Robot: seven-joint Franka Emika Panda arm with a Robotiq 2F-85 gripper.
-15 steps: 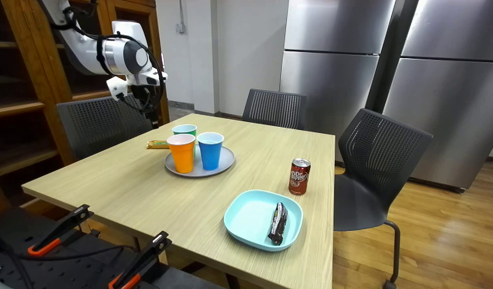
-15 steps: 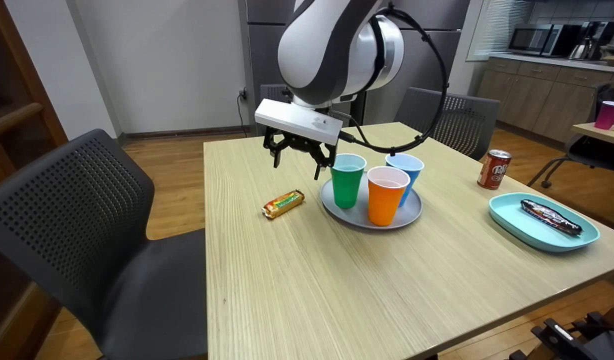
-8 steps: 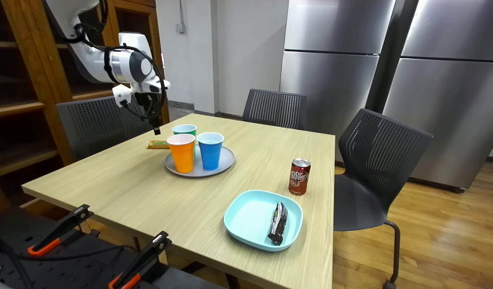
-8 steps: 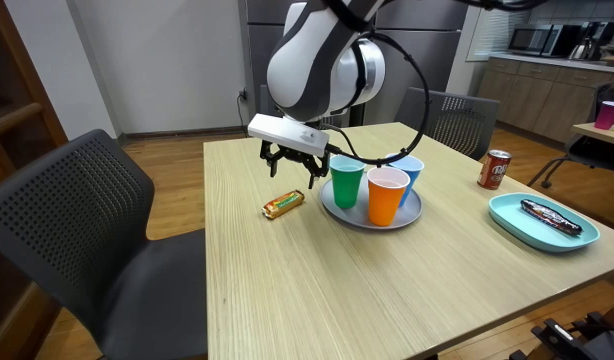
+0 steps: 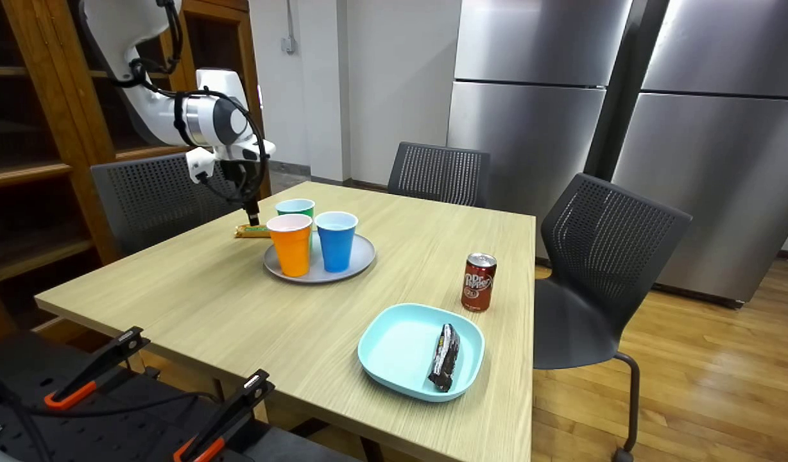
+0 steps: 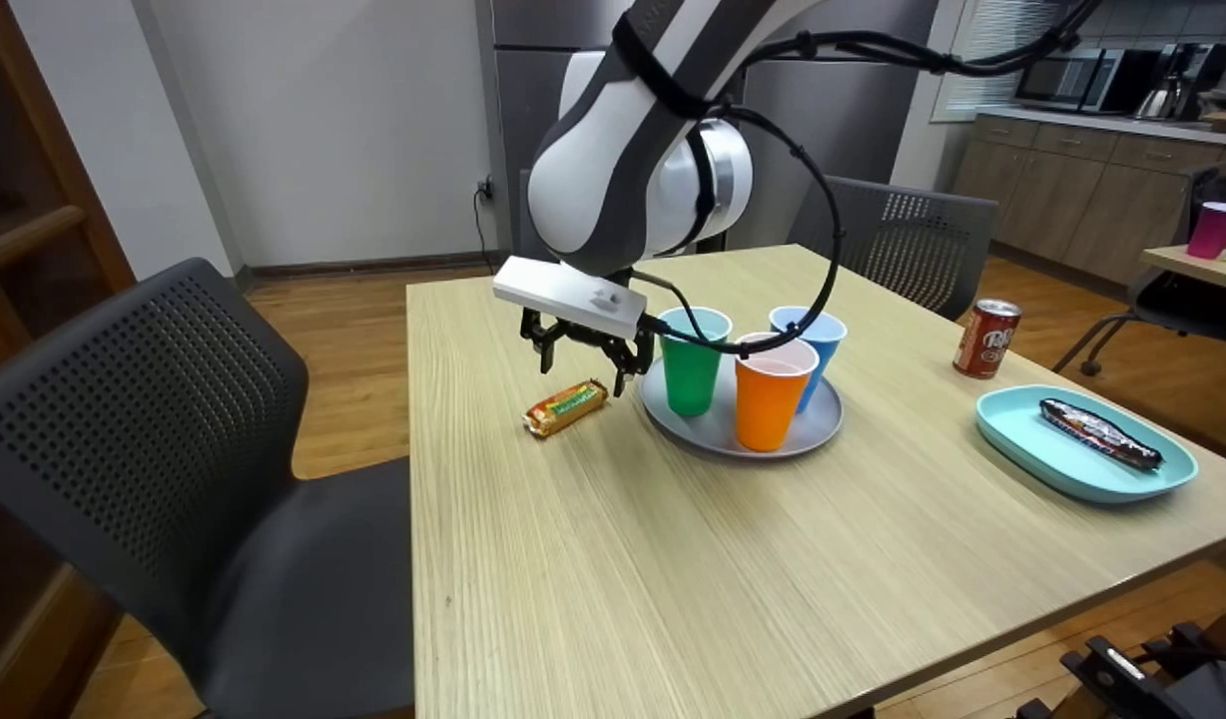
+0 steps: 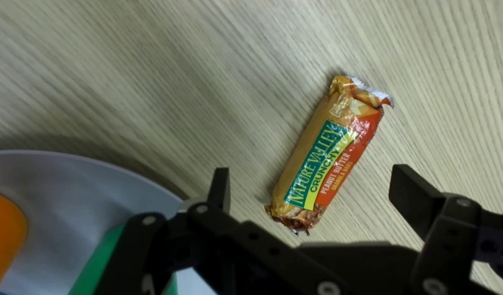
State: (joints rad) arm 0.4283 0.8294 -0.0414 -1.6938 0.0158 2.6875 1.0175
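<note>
Wrist view shows the end effector (image 7: 311, 188) released, its jaws wide apart, holding nothing. The granola bar (image 7: 325, 159) lies on the table (image 7: 186, 82), showing between the jaws but touched by neither, as their spread exceeds its width. It rests on a broad face, label up, which likely stops it rolling. In an exterior view it lies just beside the gray plate (image 6: 713, 435). On it the green cup (image 6: 691, 381), orange cup (image 6: 768, 414) and blue cup (image 6: 826, 352) stand upright and close together, likely because the plate leaves little spare room. Well apart, the soda can (image 5: 479, 283) stands upright on the table in an exterior view, near the turquoise dish (image 5: 394, 346), whose raised rim likely holds the dark-wrapped bar (image 5: 445, 359) in.
</note>
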